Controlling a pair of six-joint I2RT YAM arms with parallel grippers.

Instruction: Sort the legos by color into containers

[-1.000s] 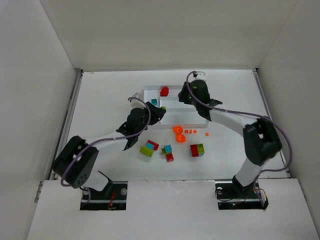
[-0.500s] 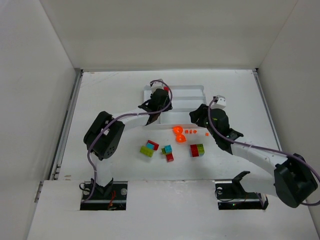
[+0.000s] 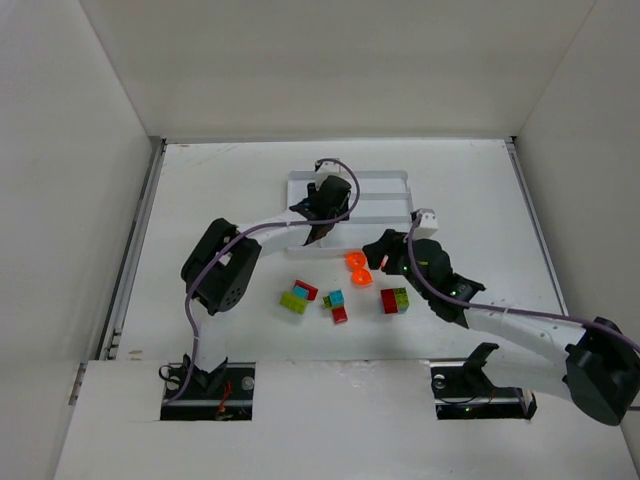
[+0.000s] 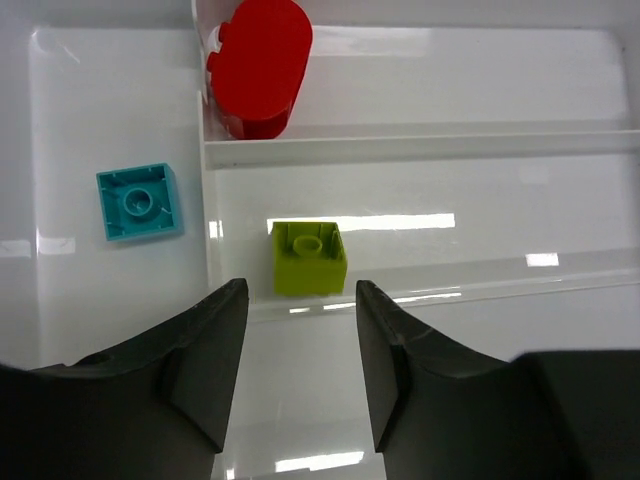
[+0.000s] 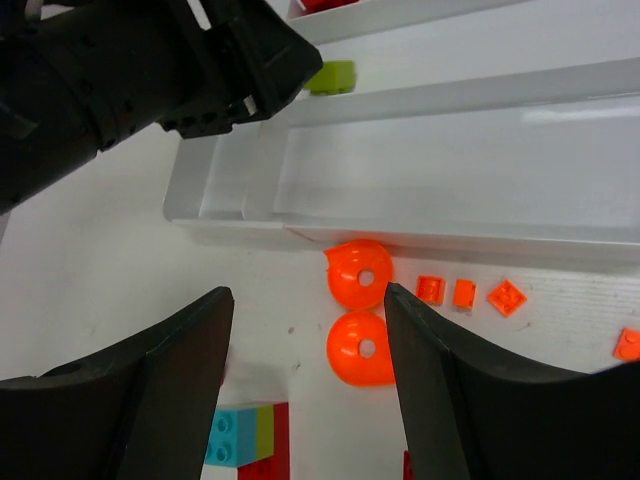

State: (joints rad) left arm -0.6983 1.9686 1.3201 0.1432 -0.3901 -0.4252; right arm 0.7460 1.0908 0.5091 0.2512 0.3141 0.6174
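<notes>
The white tray (image 3: 385, 196) lies at the back. In the left wrist view a red brick (image 4: 258, 65), a teal brick (image 4: 140, 201) and a lime brick (image 4: 309, 258) each sit in a different section of the tray (image 4: 400, 148). My left gripper (image 3: 319, 230) (image 4: 300, 330) hangs open and empty over the tray's left end. My right gripper (image 3: 379, 251) (image 5: 308, 320) is open and empty above two round orange pieces (image 3: 357, 267) (image 5: 362, 348) on the table just in front of the tray (image 5: 450, 100).
Several tiny orange bricks (image 5: 464, 293) lie right of the round ones. A lime-red-teal cluster (image 3: 298, 296), a teal-lime-red cluster (image 3: 335, 303) (image 5: 245, 440) and a red-lime block (image 3: 394, 300) lie nearer the front. The left arm (image 5: 150, 70) crosses the right wrist view's top left.
My right gripper left the tray and swung forward to the orange round pieces. My left gripper moved down over the tray's left end.
</notes>
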